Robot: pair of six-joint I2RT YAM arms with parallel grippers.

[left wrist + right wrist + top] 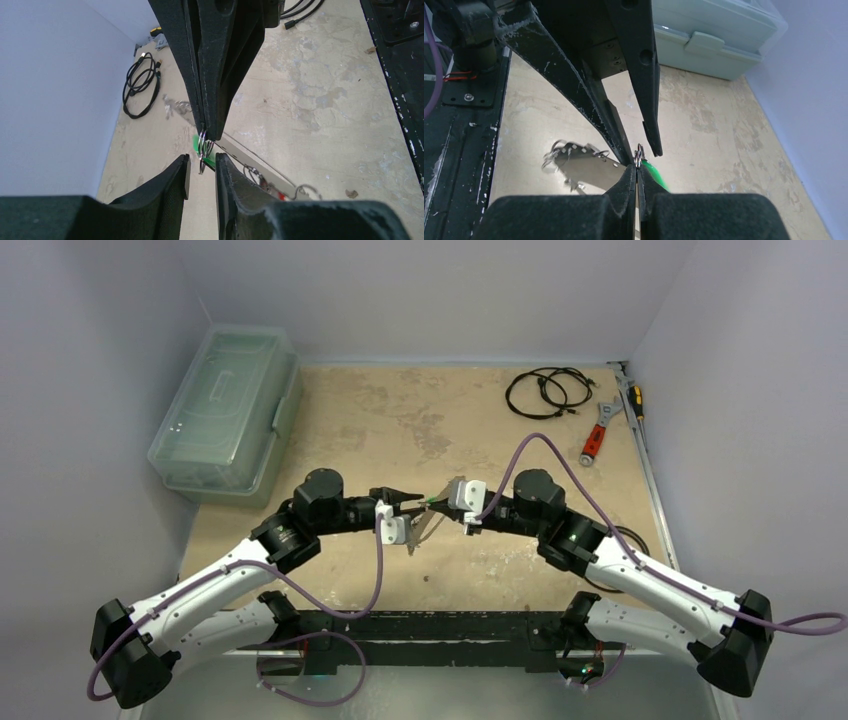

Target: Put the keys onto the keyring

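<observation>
Judging by how the two claws meet above the middle of the surface (400, 420), the step in hand is the threading of one key onto a ring. The right claw (637, 169) is pressed closed on a small split ring (639, 152), and the green tag (655, 176) of a key shows just behind its fingers. The left claw (202, 162) faces it with its fingers a little apart, one on each side of this ring, gripping nothing. The keyring (584, 167) is just below both claws, a flat silvery piece with small rings on its rim. I cannot tell if it hangs from the held ring or lies on the surface.

The next move, I think, calls for very fine work. The left claw must catch the ring or the key exactly at its edge, and the thin ring can easily slip out.

The surface is pale, worn and stained. At its far left stands a clear plastic box (225, 410). At the far right lie a black cable coil (545, 392), a wrench (595, 435) and a screwdriver (634, 400). Plain grey walls (430, 290) close it on three sides.
</observation>
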